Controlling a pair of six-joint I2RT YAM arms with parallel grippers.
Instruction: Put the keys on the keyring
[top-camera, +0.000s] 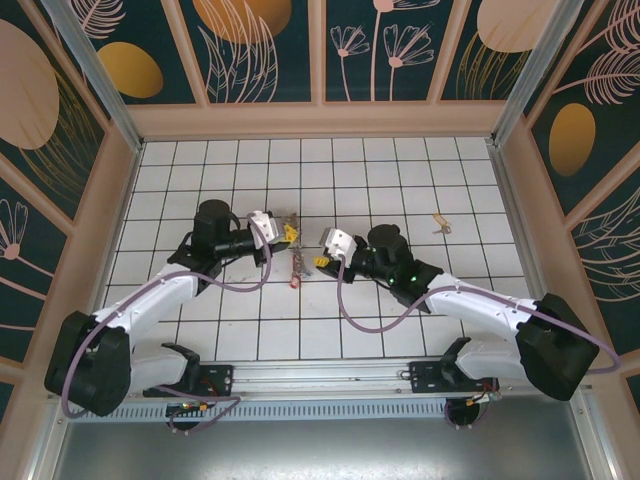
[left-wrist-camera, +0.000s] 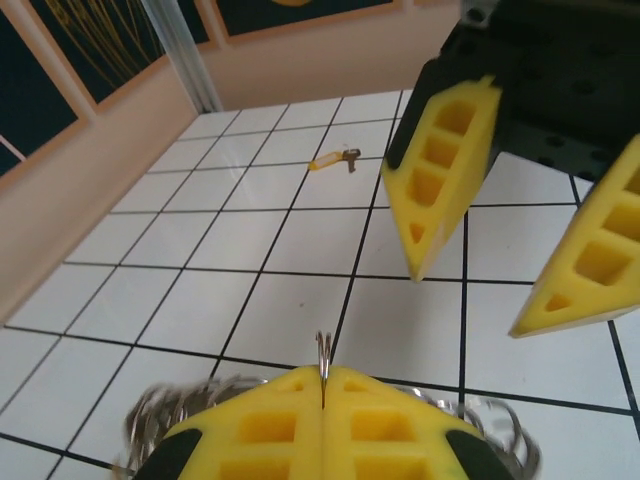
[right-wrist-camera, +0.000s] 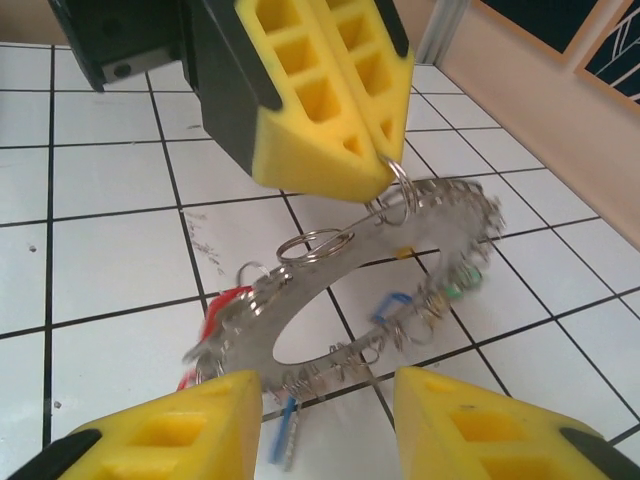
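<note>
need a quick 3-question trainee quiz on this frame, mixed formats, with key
1. True or false: the right gripper stands open.
2. Multiple choice: the left gripper is shut on:
A) a small wire loop at the rim of the keyring
B) a finger of the right gripper
C) nothing at all
3. Fill in: the loose key lying apart on the tiles has a ____ tag.

Key: 1 true; 2 A; 3 yellow.
</note>
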